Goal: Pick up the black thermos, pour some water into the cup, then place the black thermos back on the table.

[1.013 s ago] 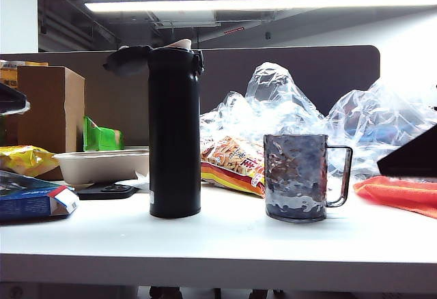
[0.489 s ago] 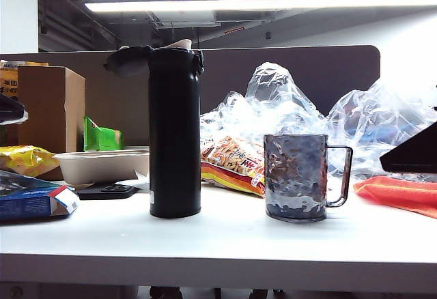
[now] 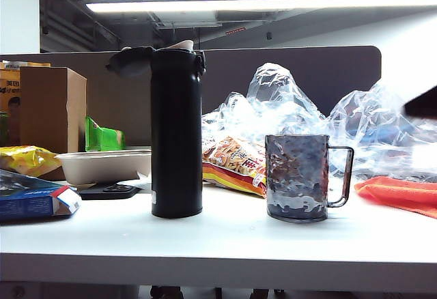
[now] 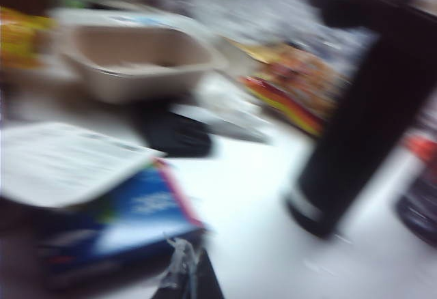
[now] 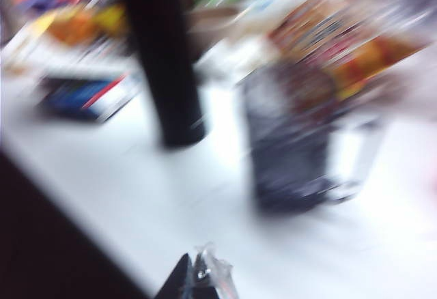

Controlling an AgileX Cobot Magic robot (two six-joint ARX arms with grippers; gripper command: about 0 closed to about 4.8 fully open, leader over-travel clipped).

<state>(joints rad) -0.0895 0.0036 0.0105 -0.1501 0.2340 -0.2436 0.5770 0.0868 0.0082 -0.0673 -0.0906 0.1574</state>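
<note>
The black thermos (image 3: pixel 176 135) stands upright on the white table (image 3: pixel 225 237) with its flip lid open. To its right stands the smoky-grey cup (image 3: pixel 298 176), handle turned right. Both wrist views are blurred. My left gripper (image 4: pixel 183 254) is almost shut, likely on something thin, hovering over the table near a blue box (image 4: pixel 136 210), with the thermos (image 4: pixel 362 128) well off to one side and the cup (image 4: pixel 420 203) beyond it. My right gripper (image 5: pixel 203 252) is shut and holds nothing, over the table's front part, short of the cup (image 5: pixel 293 135) and the thermos (image 5: pixel 164 60). A dark blur at the exterior view's right edge is the right arm (image 3: pixel 425 102).
Left of the thermos lie a blue box (image 3: pixel 34 200), a beige tray (image 3: pixel 102 166), a flat black item (image 3: pixel 106 191) and a cardboard box (image 3: pixel 51 108). Behind the cup are a snack bag (image 3: pixel 232 162) and clear plastic bags (image 3: pixel 287 101). An orange cloth (image 3: pixel 403 193) lies at the right.
The dark left arm at the exterior view's left edge has gone out of that view. The dark right arm at the right edge has risen. Thermos and cup have kept still.
</note>
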